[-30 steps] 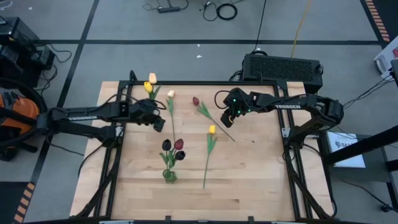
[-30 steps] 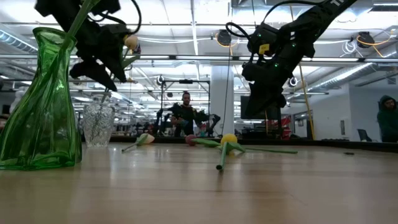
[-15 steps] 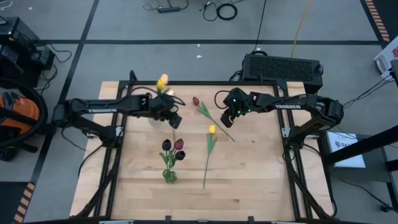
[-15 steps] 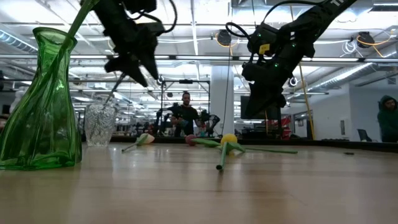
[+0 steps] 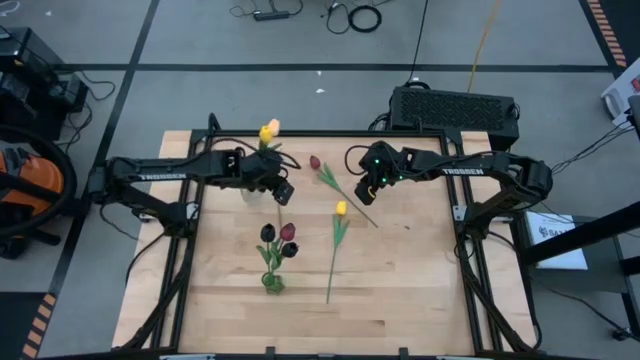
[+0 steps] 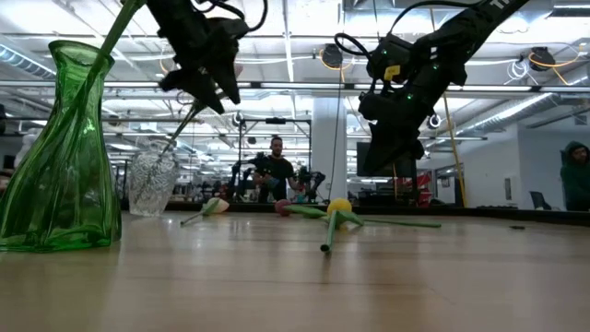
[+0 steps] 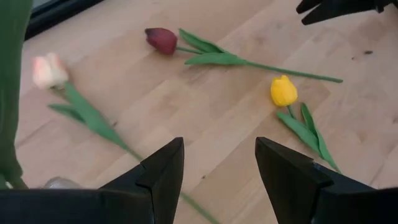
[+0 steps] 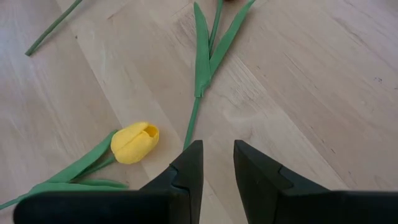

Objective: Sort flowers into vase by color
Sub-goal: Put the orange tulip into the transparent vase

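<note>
My left gripper (image 5: pixel 282 192) (image 7: pixel 217 180) hangs open above the table, just right of a clear glass vase (image 6: pixel 152 183). A yellow and a cream-peach tulip (image 5: pixel 268 130) stand in that vase, their stems (image 6: pixel 184 124) leaning up past the gripper. The green vase (image 6: pixel 60 152) near the front holds dark red tulips (image 5: pixel 280 238). On the table lie a cream-peach tulip (image 7: pixel 48 70), a maroon tulip (image 7: pixel 161 40) and a yellow tulip (image 7: pixel 283 91). My right gripper (image 5: pixel 362 190) (image 8: pixel 217 168) hovers slightly open over the maroon tulip's stem (image 8: pixel 202 53), beside the yellow head (image 8: pixel 134 142).
A black box (image 5: pixel 455 105) sits beyond the table's far edge. Bare wood shows on the near half and right side of the table (image 5: pixel 400 290). People stand in the room beyond the table (image 6: pixel 275 166).
My left gripper has moved toward the table's right, past the clear vase. The yellow and cream-peach heads above that vase have swung to the right with it, and their stems lean the other way now.
</note>
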{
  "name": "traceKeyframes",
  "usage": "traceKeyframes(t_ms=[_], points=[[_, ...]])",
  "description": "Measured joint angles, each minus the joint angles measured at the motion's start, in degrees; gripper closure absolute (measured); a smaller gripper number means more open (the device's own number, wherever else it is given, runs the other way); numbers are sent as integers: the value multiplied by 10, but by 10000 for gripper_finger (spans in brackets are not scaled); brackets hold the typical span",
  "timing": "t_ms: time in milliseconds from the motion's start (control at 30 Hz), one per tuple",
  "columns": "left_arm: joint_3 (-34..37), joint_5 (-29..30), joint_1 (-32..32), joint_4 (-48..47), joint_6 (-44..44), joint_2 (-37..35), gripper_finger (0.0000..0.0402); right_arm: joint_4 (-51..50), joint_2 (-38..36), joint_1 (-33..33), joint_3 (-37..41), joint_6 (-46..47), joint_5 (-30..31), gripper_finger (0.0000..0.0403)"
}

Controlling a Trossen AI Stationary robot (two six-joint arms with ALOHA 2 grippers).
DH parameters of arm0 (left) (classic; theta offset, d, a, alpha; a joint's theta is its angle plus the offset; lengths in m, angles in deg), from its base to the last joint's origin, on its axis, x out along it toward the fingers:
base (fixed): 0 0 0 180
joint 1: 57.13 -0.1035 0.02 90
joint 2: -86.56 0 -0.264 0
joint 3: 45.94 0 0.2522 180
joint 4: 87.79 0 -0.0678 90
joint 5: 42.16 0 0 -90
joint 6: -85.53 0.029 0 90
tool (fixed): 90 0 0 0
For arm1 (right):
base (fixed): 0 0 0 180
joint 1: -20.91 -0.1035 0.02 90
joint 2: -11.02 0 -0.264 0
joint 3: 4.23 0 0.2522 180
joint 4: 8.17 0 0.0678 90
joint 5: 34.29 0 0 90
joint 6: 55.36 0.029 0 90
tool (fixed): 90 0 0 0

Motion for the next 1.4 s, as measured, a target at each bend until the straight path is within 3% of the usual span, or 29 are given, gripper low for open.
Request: traceKeyframes(t_ms=[300, 533, 733, 900, 1100, 1400], points=[[0, 9, 3, -39, -2, -45, 196, 1, 0, 0, 0, 0, 1, 321], [-2, -56, 3, -93, -17, -95, 196, 19, 0, 0, 0, 0, 2, 321], [-31, -60, 3, -102, -16, -161, 196, 19, 0, 0, 0, -15, 2, 321], [-64, -2, 1, -146, -15, -214, 196, 19, 0, 0, 0, -15, 3, 321], [-120, 96, -25, -134, -10, -252, 196, 22, 0, 0, 0, -15, 3, 321], [-220, 164, -142, -91, 122, -192, 196, 22, 0, 0, 0, 13, 2, 321]])
